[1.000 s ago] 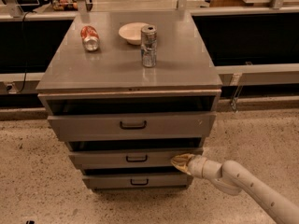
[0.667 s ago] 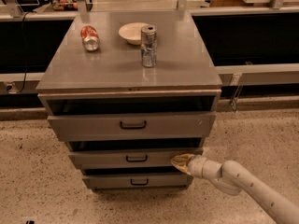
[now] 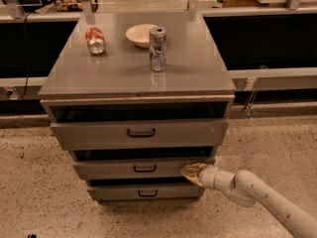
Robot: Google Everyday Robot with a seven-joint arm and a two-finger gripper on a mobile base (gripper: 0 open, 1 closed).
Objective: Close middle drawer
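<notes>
The grey metal cabinet [image 3: 138, 78] has three drawers, all pulled out a little. The middle drawer [image 3: 114, 168] has a low flat front with a small black loop handle [image 3: 144, 168] and stands partly open, with a dark gap above it. My gripper [image 3: 188, 172] comes in from the lower right on a white arm [image 3: 262, 195]. Its tip rests against the right end of the middle drawer's front.
The top drawer [image 3: 139, 132] juts out furthest. The bottom drawer [image 3: 143, 193] sits lowest. On the cabinet top are a lying red can [image 3: 95, 39], a white bowl [image 3: 141, 34] and an upright silver can [image 3: 157, 49]. Speckled floor lies around.
</notes>
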